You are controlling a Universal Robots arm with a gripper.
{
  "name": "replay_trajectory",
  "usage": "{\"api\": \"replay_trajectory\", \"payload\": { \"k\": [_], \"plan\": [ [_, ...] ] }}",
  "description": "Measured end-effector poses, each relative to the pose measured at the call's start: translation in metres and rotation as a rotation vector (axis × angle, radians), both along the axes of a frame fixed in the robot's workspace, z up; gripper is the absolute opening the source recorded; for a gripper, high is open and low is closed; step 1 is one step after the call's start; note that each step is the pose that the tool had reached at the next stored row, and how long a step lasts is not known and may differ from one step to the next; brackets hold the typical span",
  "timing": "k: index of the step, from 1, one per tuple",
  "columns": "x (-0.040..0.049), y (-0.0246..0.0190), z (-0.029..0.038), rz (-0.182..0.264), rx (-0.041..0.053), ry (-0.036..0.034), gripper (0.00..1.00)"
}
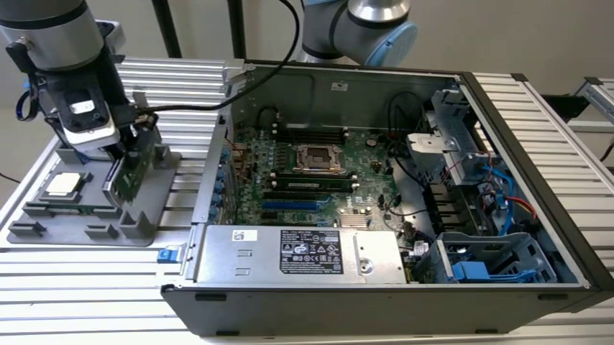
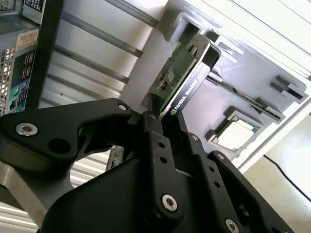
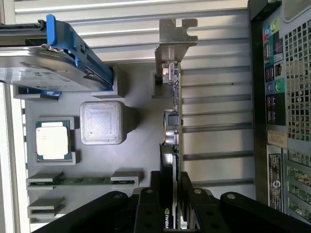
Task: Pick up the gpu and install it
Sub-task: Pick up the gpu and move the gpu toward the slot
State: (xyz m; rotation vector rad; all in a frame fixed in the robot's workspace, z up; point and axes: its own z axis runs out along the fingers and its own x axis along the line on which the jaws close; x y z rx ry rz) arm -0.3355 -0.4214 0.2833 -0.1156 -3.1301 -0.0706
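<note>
- One counter (image 1: 86, 287) of ribbed aluminium slats carries everything, its grooves running straight across under the tray and the case.
- One open dark-grey steel computer case (image 1: 336, 309) lies on its side toward the exterior view's right. A green motherboard (image 1: 298, 187) faces up inside it, and a silver box-shaped power supply (image 1: 298, 251) sits along the near wall.
- One matt grey moulded plastic holder tray (image 1: 57, 233) lies just beside the case, on the exterior view's left. It has raised posts and pockets.
- The gpu (image 1: 125, 176) stands on edge in that tray, well apart from the motherboard.
  - It is a thin flat green circuit board with a black cooler block on one face.
  - The first wrist view shows it (image 3: 172, 121) edge-on, with the long axis running straight away from the fingers to a silver metal end bracket (image 3: 175, 34) at the far end.
  - Whether it has left its slot I cannot tell.
- The black gripper (image 3: 170, 194) comes down on the card from above.
  - Its fingers (image 3: 147, 204) are clenched across the card's thin section, one on each face.
  - The grip looks to sit toward the end opposite the bracket; the second wrist view (image 2: 160, 119) shows the same pinch.
- A silver hard drive in a blue frame (image 3: 53, 68) rests at one end of the tray.
- A small square silver CPU chip (image 1: 63, 184) lies flat in its own pocket, near the card but not touching it.
</note>
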Motion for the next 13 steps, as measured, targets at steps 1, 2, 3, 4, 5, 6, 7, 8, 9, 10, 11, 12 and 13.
{"api": "replay_trajectory", "payload": {
  "k": [1,2,3,4,5,6,7,8,9,10,11,12,13],
  "plan": [
    [0.0,0.0,0.0013,0.001,-0.0001,0.0,0.0],
    [0.0,0.0,0.0022,0.002,-0.0001,0.0,0.0],
    [0.0,0.0,0.0032,0.003,-0.0001,0.0001,0.0],
    [0.0,0.0,0.004,0.003,0.0,0.0,0.0],
    [0.0,0.0,0.005,0.003,0.0,0.0,0.0],
    [0.0,0.0,0.0059,0.003,0.0,0.0,0.0],
    [0.0,0.0,0.0068,0.004,0.0,0.0,0.0],
    [0.0,0.0,0.0076,0.004,0.0,0.0,0.0],
    [0.0,0.0,0.0086,0.005,0.0,0.0,0.0],
    [0.0,0.0,0.0096,0.006,0.0,0.0,0.0],
    [0.0,0.0,0.0106,0.006,0.0,0.0,0.0],
    [0.0001,0.0,0.0117,0.006,0.0,0.0,0.0],
    [0.0,0.0,0.0128,0.007,0.0,0.0,0.0]
  ]
}}
